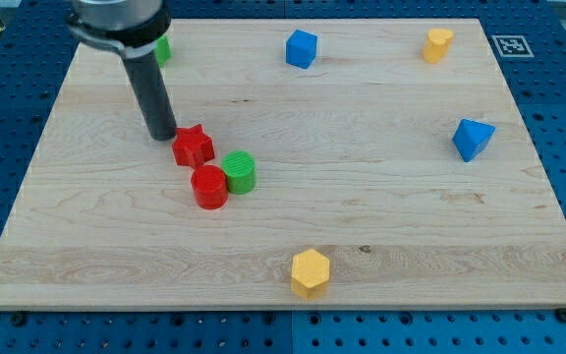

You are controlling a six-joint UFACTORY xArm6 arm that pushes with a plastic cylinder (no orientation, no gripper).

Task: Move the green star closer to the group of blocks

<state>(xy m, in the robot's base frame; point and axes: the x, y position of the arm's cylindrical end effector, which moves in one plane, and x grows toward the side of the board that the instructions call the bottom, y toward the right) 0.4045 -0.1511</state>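
A green block [163, 47], likely the green star, sits at the view's top left, mostly hidden behind the arm. My tip [162, 136] rests on the board just left of a red star [193, 146]. The red star, a red cylinder [208, 187] and a green cylinder [239, 172] form a tight group left of the board's middle. The tip is well below the green block and close to the red star's left side.
A blue cube [301, 48] and a yellow block [438, 44] sit near the view's top. A blue block [472, 139] is at the right. A yellow hexagon [310, 272] is at the bottom middle. The wooden board [411, 216] lies on a blue perforated table.
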